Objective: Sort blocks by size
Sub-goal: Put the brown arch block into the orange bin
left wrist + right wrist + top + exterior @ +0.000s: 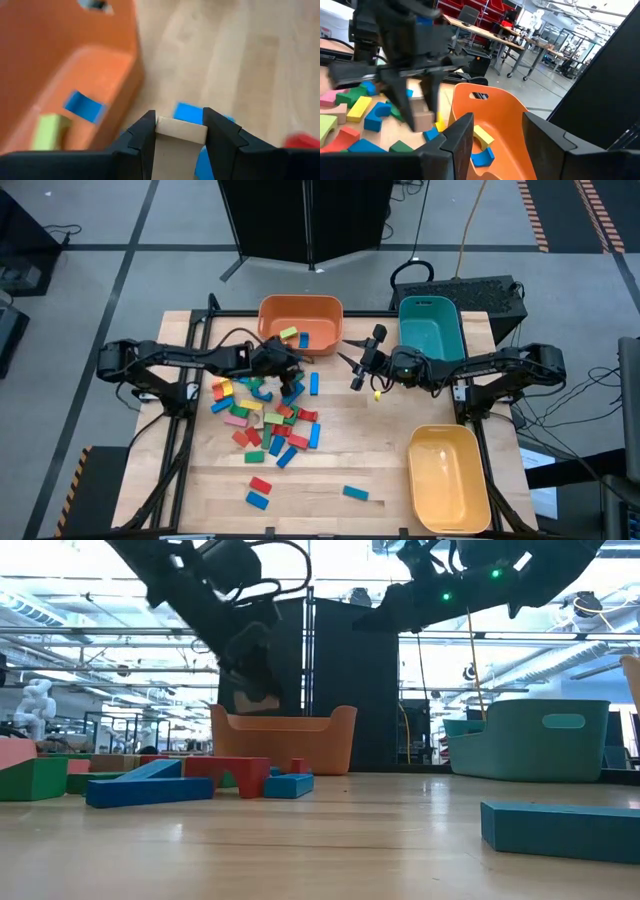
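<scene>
The orange bin (300,321) is sitting at the upper middle of the high view, holding a yellow-green block (289,334) and a blue block (304,339) near its lower edge. The teal bin (431,330) is standing to its right, and nothing is showing inside it. The yellow bin (449,477) is lying at the lower right, also showing nothing inside.

The left gripper (287,364) is hovering just below the orange bin's lower rim, pinching a pale tan block (179,145) between its fingers. The right gripper (352,360) is hanging between the orange and teal bins, its fingers standing apart around nothing.

Most of the blocks (262,415) are lying scattered in a heap left of centre on the table (380,450), with a few stragglers (260,492) toward the lower middle.
</scene>
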